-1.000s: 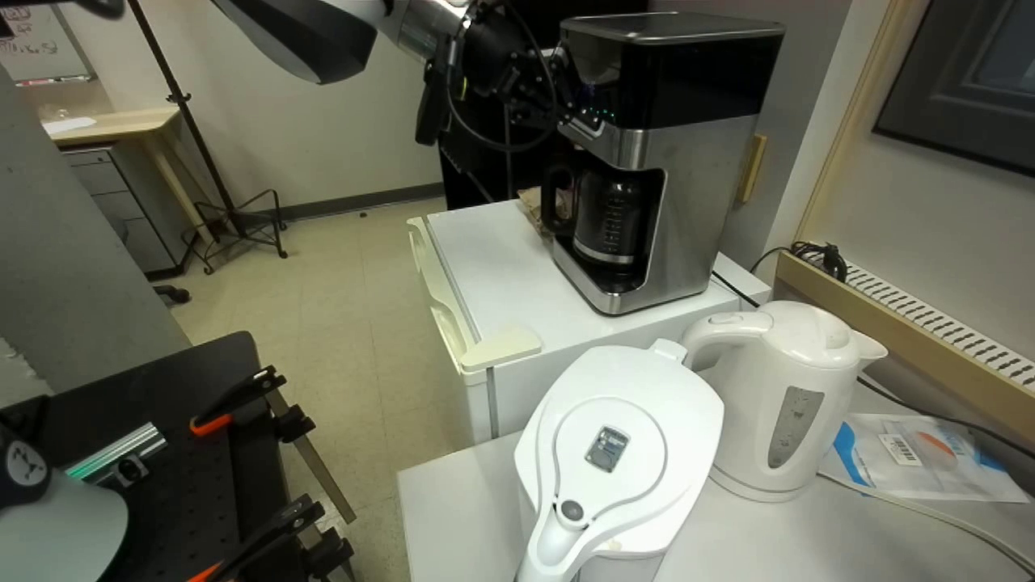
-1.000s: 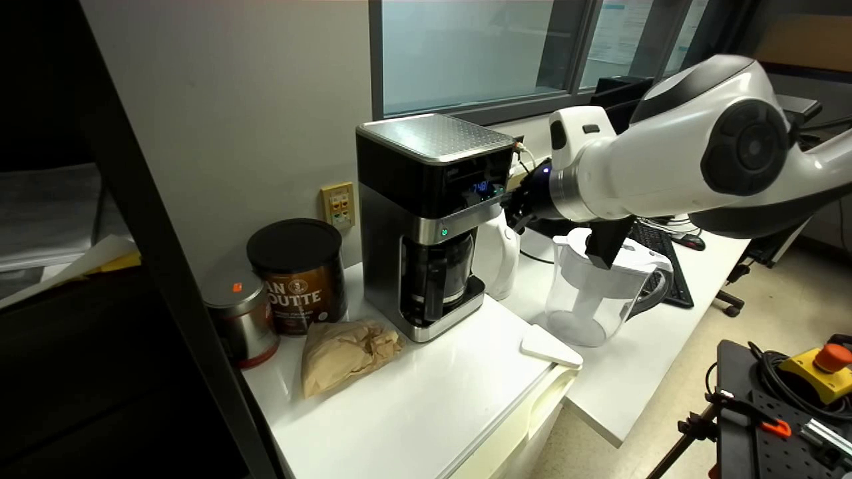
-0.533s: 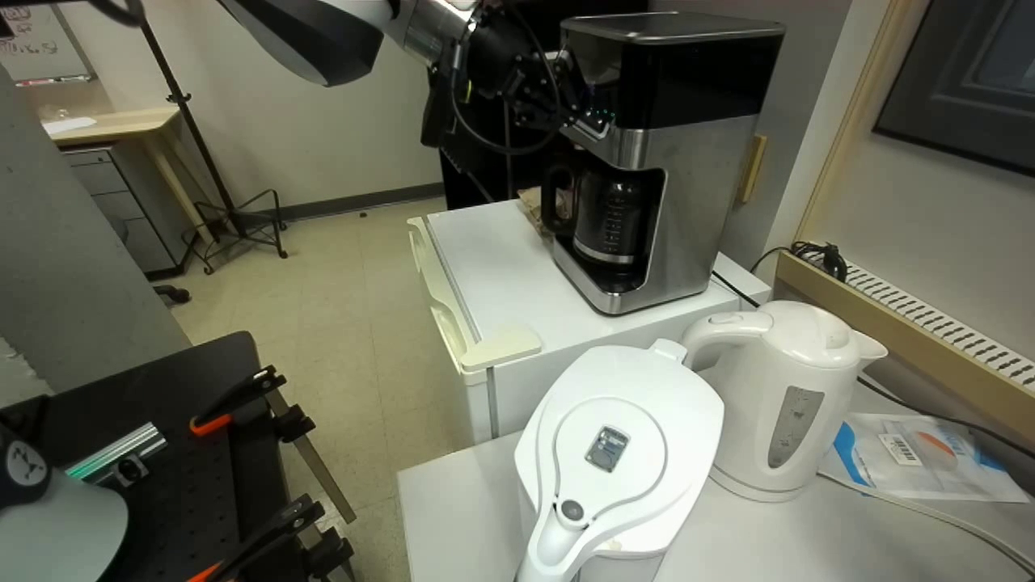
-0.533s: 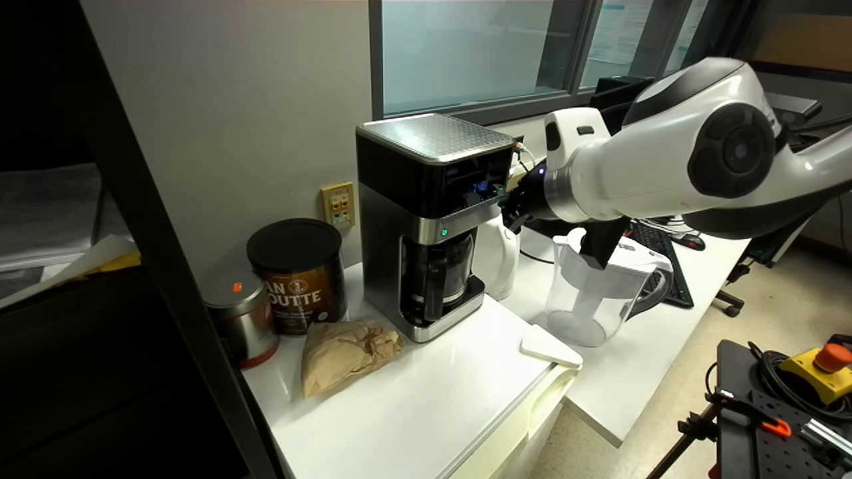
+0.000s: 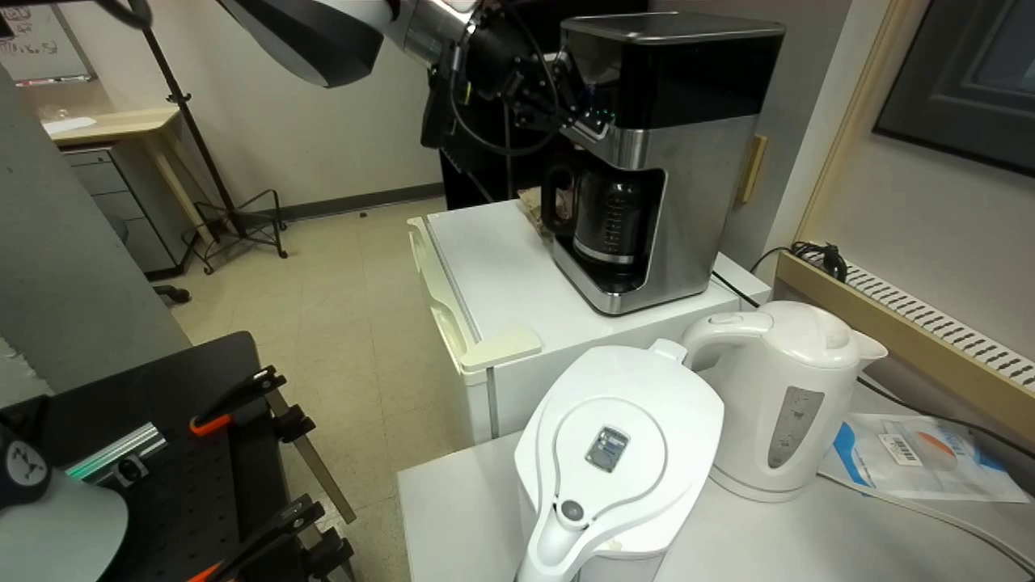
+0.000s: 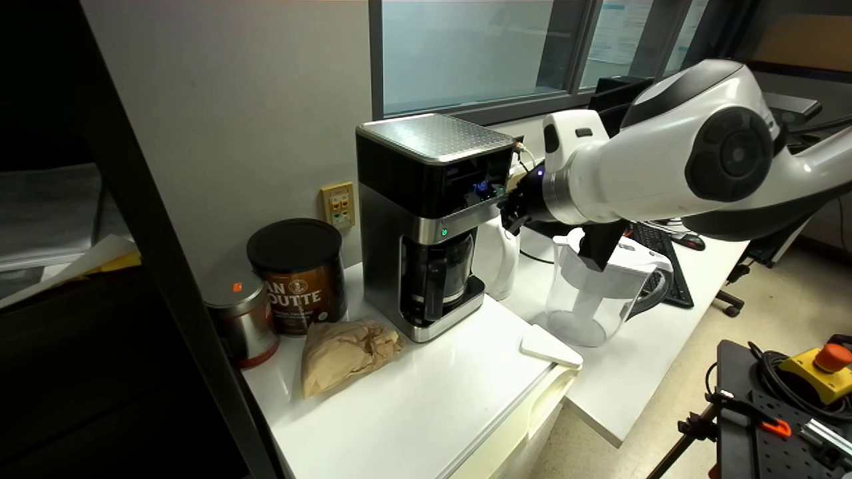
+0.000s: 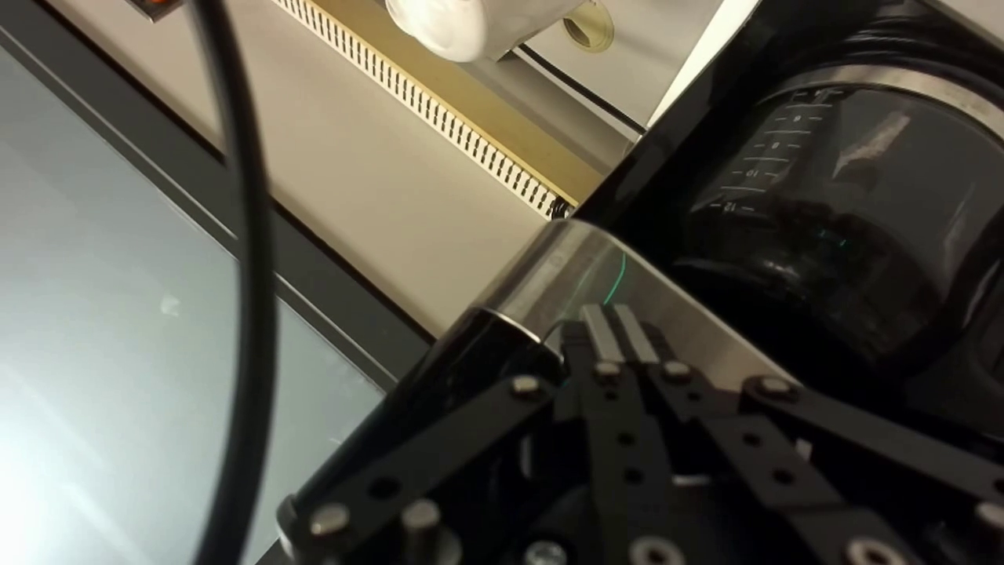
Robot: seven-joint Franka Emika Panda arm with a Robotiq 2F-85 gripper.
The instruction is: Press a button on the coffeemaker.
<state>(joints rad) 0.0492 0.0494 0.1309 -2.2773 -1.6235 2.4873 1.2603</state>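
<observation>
Canister (image 6: 296,279), brown with a black lid, stands at eight o'clock of the coffeemaker (image 6: 418,223) in an exterior view, and a paper bag (image 6: 351,357) lies at seven; an off-centre push could swing the coffeemaker's side toward that canister, while a straight, heavy one would likely slide it toward ten o'clock and the wall (image 6: 266,133). Its carafe (image 6: 458,269) sits in the lower recess, so a jolt might rattle it. Next along, what looks like a button (image 6: 444,232) glows green on the steel band (image 6: 469,221), at seven o'clock from the blue digits (image 6: 480,187), and smaller lights (image 6: 498,191) show at two o'clock of the coffeemaker's middle. Which of these is wanted cannot be told, so hitting a neighbour seems the likeliest error, caused by close spacing. The kettle (image 6: 498,263) peeks out beyond, at four o'clock, where a slip past the edge might end. The gripper (image 7: 620,333), between two and three o'clock, has its fingers (image 7: 600,333) closed together, a thin dark slit between them, gripping nothing; in the wrist view they overlap the steel band, hiding what is beneath, and whether they touch it I cannot tell. Meeting glossy metal at a slant, they could skid without pressing anything. Further right, the pitcher (image 6: 587,299) stands at four o'clock, beneath the arm (image 6: 619,179) as the eye has it, the gap unclear; a careless dip on retreat could clip it.
</observation>
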